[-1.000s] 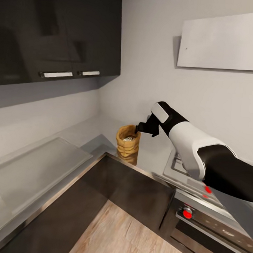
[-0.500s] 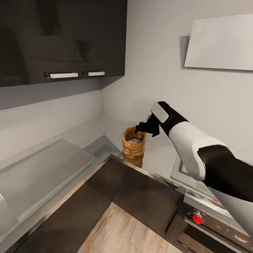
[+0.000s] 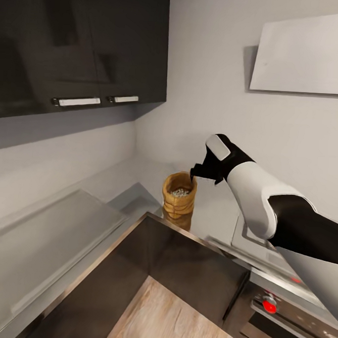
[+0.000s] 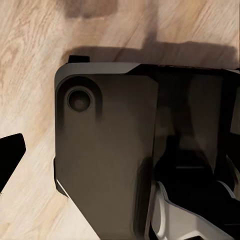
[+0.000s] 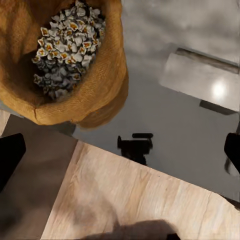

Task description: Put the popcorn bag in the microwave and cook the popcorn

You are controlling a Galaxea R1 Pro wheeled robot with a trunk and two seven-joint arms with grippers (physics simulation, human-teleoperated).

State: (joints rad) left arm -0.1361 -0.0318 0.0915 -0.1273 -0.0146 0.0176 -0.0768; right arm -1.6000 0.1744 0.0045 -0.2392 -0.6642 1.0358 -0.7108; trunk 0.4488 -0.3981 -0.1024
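Note:
The popcorn bag (image 3: 179, 198), a tan sack with a rolled rim, stands upright on the grey countertop (image 3: 139, 177) at the inner corner. Pale popcorn (image 3: 180, 192) shows in its mouth. My right gripper (image 3: 195, 173) hovers just above the bag's right rim, pointing down, apart from it. In the right wrist view the bag (image 5: 100, 85) and its kernels (image 5: 65, 42) lie off to one side of the open gripper (image 5: 120, 152), whose fingertips (image 5: 10, 155) stand wide apart with nothing between them. My left gripper (image 4: 120, 160) hangs low over the wood floor. The microwave is out of view.
Glossy black wall cabinets (image 3: 81, 45) hang over the left counter run. The white slanted hood (image 3: 303, 57) is on the right wall above the steel hob (image 3: 254, 240), whose red knob (image 3: 269, 305) shows below. Dark base cabinets (image 3: 183, 269) meet the wood floor (image 3: 176, 318).
The head camera has turned, shifting the whole scene. Relative to the bag, my right gripper has drifted a little to the right, from over its mouth to its right rim. It stays open.

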